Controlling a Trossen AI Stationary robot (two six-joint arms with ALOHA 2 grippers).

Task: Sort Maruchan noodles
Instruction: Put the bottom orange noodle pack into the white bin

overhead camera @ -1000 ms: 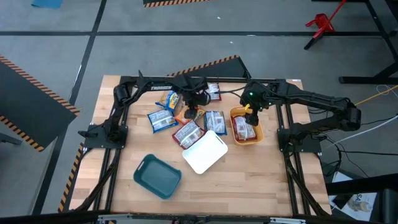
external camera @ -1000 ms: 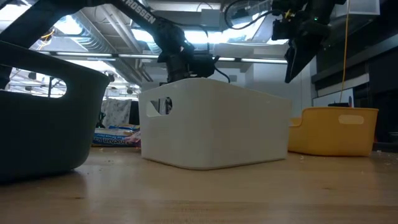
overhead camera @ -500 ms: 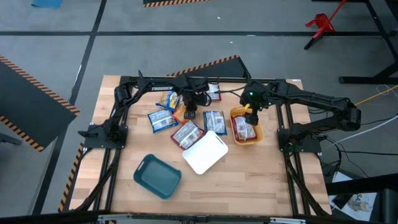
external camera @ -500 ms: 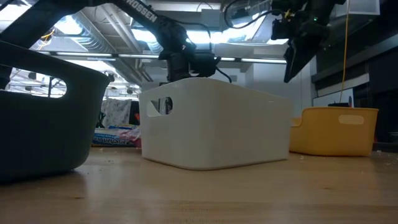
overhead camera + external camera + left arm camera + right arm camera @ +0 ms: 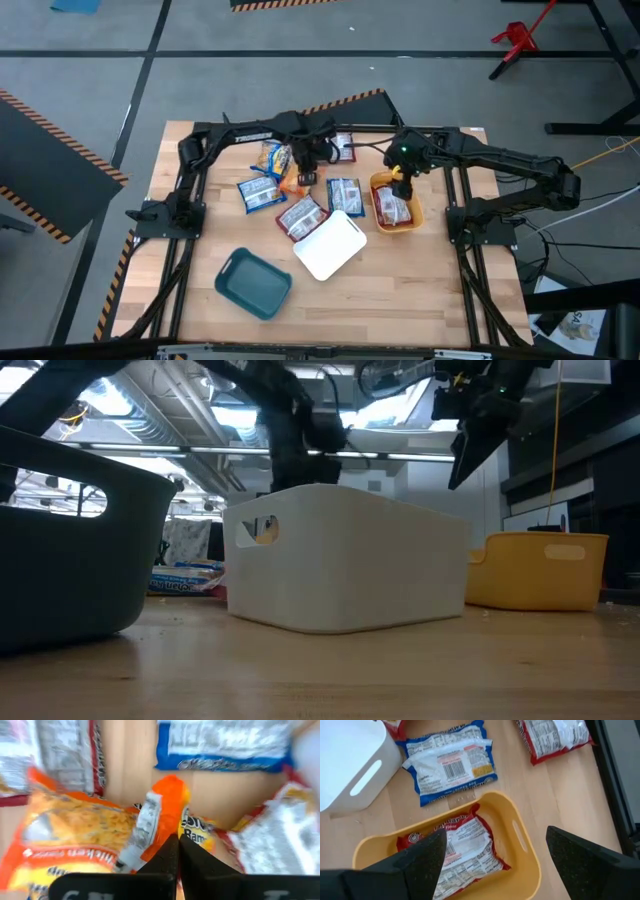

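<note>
Several Maruchan noodle packets lie on the wooden table: blue ones [image 5: 260,192] [image 5: 345,195], two red ones [image 5: 302,215], an orange one [image 5: 272,158]. My left gripper [image 5: 305,168] is shut on another orange packet [image 5: 90,840] in the middle of the group. My right gripper [image 5: 495,865] hangs open above the yellow bin [image 5: 410,215], where a red packet [image 5: 455,855] lies flat on the bottom. The white bin [image 5: 328,243] and the teal bin [image 5: 253,283] stand nearer the front edge. My left gripper pinches an orange edge of the packet [image 5: 169,820] between its two shut fingers, beside the packet's silver back seam [image 5: 147,820]. The fingers come from above, pointing steeply down. The pinched edge is raised and bunched; whether the rest is clear of the table I cannot tell.
A red packet [image 5: 343,148] lies near the far edge. In the low view the white bin [image 5: 345,555] hides the packets behind it; the teal bin [image 5: 70,550] is at its left and the yellow bin [image 5: 540,570] at its right. Bare wood lies toward the front corners.
My left gripper has shut on the orange packet and then gone up with it, its wrist rolling a little. The packet's pinched edge has come up from the table. My right gripper has kept still and open.
</note>
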